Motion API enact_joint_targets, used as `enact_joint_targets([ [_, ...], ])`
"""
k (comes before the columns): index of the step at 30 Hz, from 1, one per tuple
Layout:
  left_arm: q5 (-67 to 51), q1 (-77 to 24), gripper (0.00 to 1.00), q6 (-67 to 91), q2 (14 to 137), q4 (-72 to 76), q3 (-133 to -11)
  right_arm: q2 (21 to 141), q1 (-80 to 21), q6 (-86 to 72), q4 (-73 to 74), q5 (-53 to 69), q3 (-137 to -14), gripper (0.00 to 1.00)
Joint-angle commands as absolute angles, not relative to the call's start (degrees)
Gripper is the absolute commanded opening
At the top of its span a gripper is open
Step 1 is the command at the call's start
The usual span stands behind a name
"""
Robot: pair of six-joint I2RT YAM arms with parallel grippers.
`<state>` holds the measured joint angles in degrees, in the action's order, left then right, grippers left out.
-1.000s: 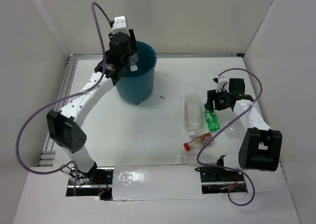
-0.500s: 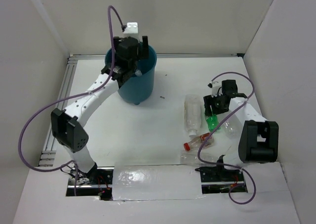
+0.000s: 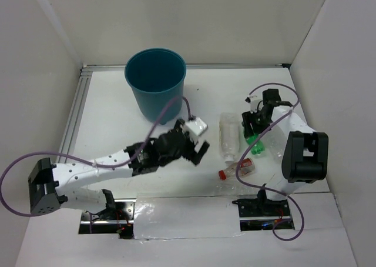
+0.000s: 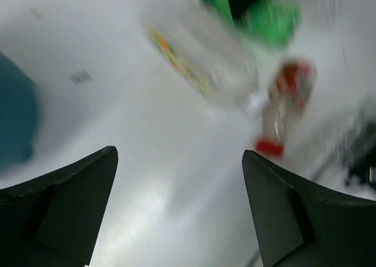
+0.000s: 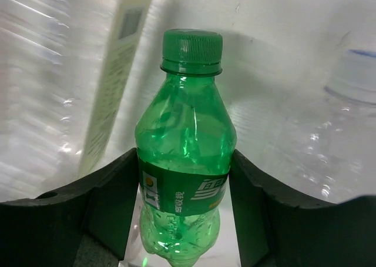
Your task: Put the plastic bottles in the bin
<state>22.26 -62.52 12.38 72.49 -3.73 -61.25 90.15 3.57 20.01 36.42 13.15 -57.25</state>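
The teal bin (image 3: 155, 84) stands at the back left, seen as a blur (image 4: 14, 120) in the left wrist view. My left gripper (image 3: 198, 148) (image 4: 179, 155) is open and holds nothing, well above the table left of the bottles. A clear bottle with a white cap (image 3: 229, 137) (image 4: 200, 55) lies there, with a red-capped bottle (image 3: 235, 170) (image 4: 285, 102) in front of it. My right gripper (image 3: 256, 129) (image 5: 185, 182) is shut on the green bottle (image 3: 254, 143) (image 5: 185, 155), one pad on each side of its label. Another clear bottle (image 3: 274, 153) (image 5: 346, 137) lies just right of it.
White walls close in the table at the back and both sides. A metal rail (image 3: 76, 111) runs along the left edge. The left arm's purple cable (image 3: 164, 111) loops in front of the bin.
My left arm swung from above the bin down to mid-table toward the bottles; its gripper opened and the clear bottle it held is gone from it. The right gripper stayed around the green bottle.
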Motion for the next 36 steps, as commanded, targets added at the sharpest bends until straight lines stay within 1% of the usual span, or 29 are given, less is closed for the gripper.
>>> enact_joint_targets([
  [1,12.9,-67.5,1.0,13.9,67.3,0.3,-51.4,87.5,5.1,25.5,44.0,19.7,-70.3,0.11],
  [2,11.7,-68.9,1.0,14.5,66.0,4.5,-45.7,87.5,5.6,26.4,46.0,21.3,-73.9,0.11],
  [3,10.1,-69.5,1.0,14.5,63.7,7.0,-42.8,87.5,5.6,27.7,46.8,25.7,-81.1,0.11],
  [5,8.5,-70.2,1.0,14.5,61.8,11.8,-36.0,89.2,4.3,27.7,47.3,29.8,-88.8,0.11],
  [6,7.7,-70.2,1.0,14.5,61.2,15.5,-34.4,91.1,3.4,27.7,47.3,33.5,-92.4,0.11],
  [7,7.7,-70.8,1.0,14.5,61.2,16.9,-33.1,92.2,2.6,27.2,46.5,35.2,-99.3,0.11],
  [8,7.7,-70.8,1.0,15.0,61.2,17.6,-32.4,93.1,0.5,26.4,45.3,36.9,-102.4,0.09],
  [9,7.2,-71.4,1.0,15.0,62.1,17.6,-31.8,95.0,-0.5,25.7,42.2,39.1,-105.3,0.07],
  [10,7.2,-72.2,1.0,15.0,63.9,18.1,-31.8,95.7,-3.1,23.2,39.8,43.4,-109.4,0.07],
  [12,7.2,-72.9,1.0,15.0,65.6,18.1,-31.8,96.8,-6.2,19.4,33.0,47.1,-111.8,0.05],
  [13,7.7,-73.5,1.0,15.0,66.4,18.7,-31.8,97.9,-7.8,15.8,25.5,50.2,-112.6,0.05],
  [15,7.7,-74.0,1.0,14.3,67.5,19.2,-32.3,99.3,-13.1,11.4,17.3,51.8,-114.1,0.05],
  [16,8.3,-74.6,1.0,14.3,68.0,19.9,-32.3,101.6,-14.8,9.7,10.7,52.6,-114.8,0.05],
  [17,8.3,-75.1,1.0,14.3,68.6,20.7,-32.3,103.0,-16.6,7.4,8.4,52.6,-117.4,0.05],
  [19,9.6,-76.0,1.0,14.3,69.3,20.7,-32.3,108.5,-22.0,7.4,7.1,51.3,-122.3,0.05],
  [20,10.4,-76.9,1.0,14.3,69.8,20.7,-32.3,110.4,-23.8,8.0,8.3,50.2,-128.4,0.04],
  [21,11.0,-76.9,1.0,13.7,69.8,20.7,-32.3,112.1,-26.6,8.0,8.3,49.7,-130.8,0.04],
  [23,12.5,-78.6,1.0,13.7,70.5,21.4,-32.3,117.1,-28.4,6.1,7.7,49.0,-134.7,0.04],
  [25,13.2,-79.9,1.0,13.1,71.2,22.0,-32.9,119.9,-30.4,5.5,7.7,48.3,-138.3,0.08],
  [26,13.7,-79.9,1.0,13.1,71.2,22.0,-32.9,122.1,-30.4,4.3,7.7,47.0,-138.3,0.12],
  [27,13.7,-80.4,1.0,12.6,71.8,22.0,-32.9,122.9,-31.0,3.7,7.7,47.0,-138.3,0.21],
  [28,13.7,-80.4,1.0,12.6,72.5,22.6,-32.9,123.7,-31.0,3.2,7.7,46.4,-138.3,0.33],
  [29,13.7,-80.4,1.0,11.8,72.5,22.6,-33.5,124.4,-31.0,3.2,9.0,46.4,-138.3,0.63],
  [30,13.7,-80.4,1.0,10.7,73.0,23.1,-33.5,125.1,-31.0,3.2,9.7,45.5,-138.3,0.7],
  [31,13.7,-80.4,1.0,10.2,73.0,23.1,-34.0,125.1,-31.0,3.2,9.8,45.5,-138.3,0.75],
  [32,13.7,-80.4,1.0,9.6,73.6,23.1,-34.9,125.1,-30.4,3.2,10.3,45.0,-137.7,0.83],
  [33,13.1,-80.4,1.0,8.8,74.3,23.1,-35.4,124.4,-30.4,2.6,10.3,45.0,-137.7,0.86],
  [34,13.1,-80.4,1.0,7.4,74.4,22.5,-36.2,123.4,-28.8,2.6,10.3,45.0,-137.7,0.86],
  [36,11.8,-80.4,1.0,5.7,75.5,22.5,-36.7,121.4,-27.3,2.0,10.8,45.0,-137.7,0.9],
])
